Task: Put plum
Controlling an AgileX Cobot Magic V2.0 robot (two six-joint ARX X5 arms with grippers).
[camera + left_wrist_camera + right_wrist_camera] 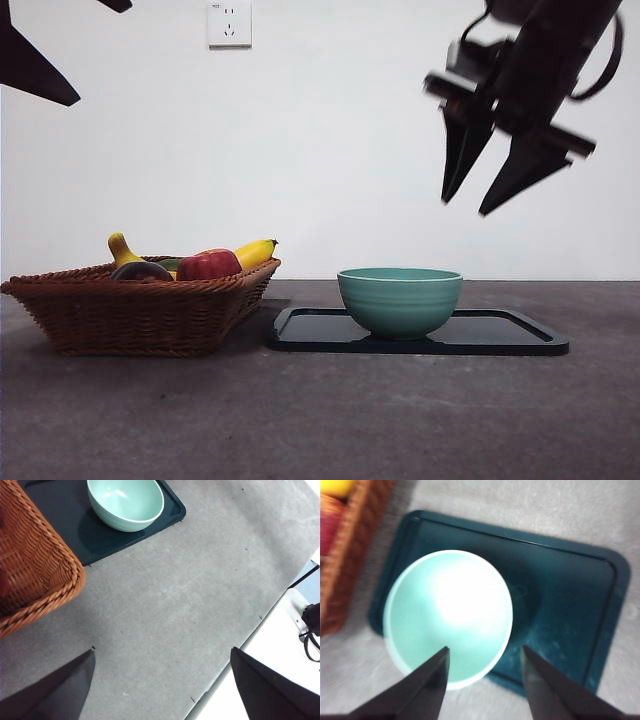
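Table: grey matte table (320,420), bare in front
Tray: dark teal rectangular tray (500,335) at 4 o'clock of centre, just right of the basket
Bowl: pale green ceramic bowl (400,300), upright on the tray's left half
Basket: brown woven wicker basket (140,315) at 8 o'clock
Plum: glossy dark purple plum (141,271) in the basket, beside the red apple (208,265) and yellow banana (255,252)
Right claw: right claw (490,190) at 2 o'clock, high above the bowl, jaws moderately apart, empty
Left claw: left claw (162,685) wide apart, empty, over bare table
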